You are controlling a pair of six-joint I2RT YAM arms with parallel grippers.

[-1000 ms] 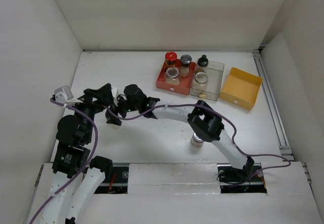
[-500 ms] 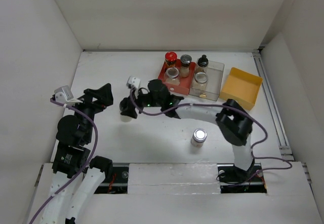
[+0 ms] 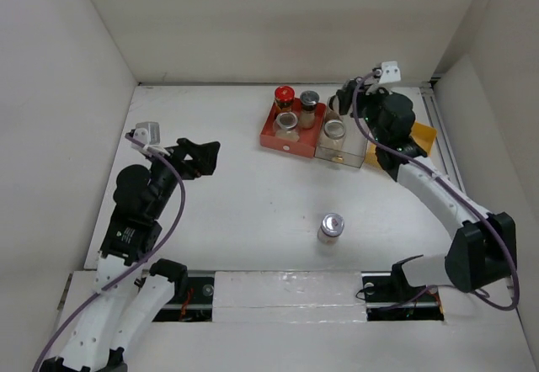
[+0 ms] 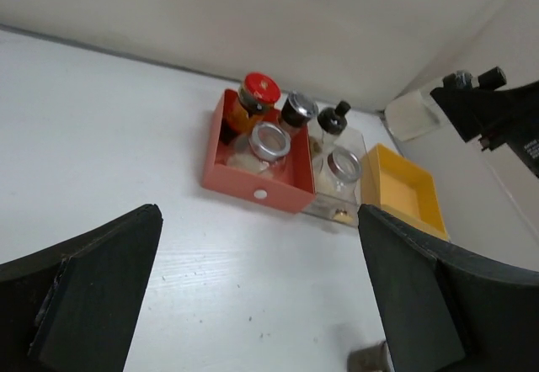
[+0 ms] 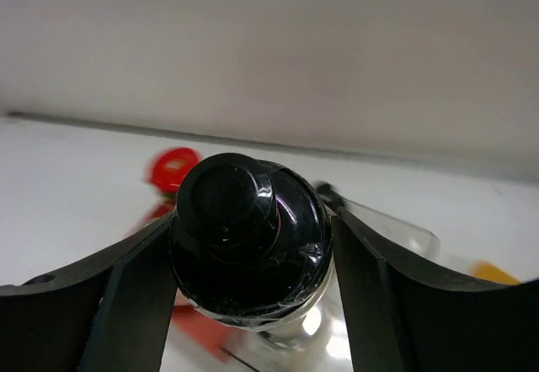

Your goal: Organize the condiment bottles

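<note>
Free tabletop all around lone silver-lidded jar; red tray tightly crowded.

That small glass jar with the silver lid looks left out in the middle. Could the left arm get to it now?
Probably yes. The small silver-lidded glass jar stands alone on the bare white table, and nothing lies between it and the left arm, whose jaws are open and empty.

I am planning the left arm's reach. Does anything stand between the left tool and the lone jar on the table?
Nothing visible does. The table between the left tool and the jar is bare. The trays and the right tool, shut on a bottle, are farther back.
</note>
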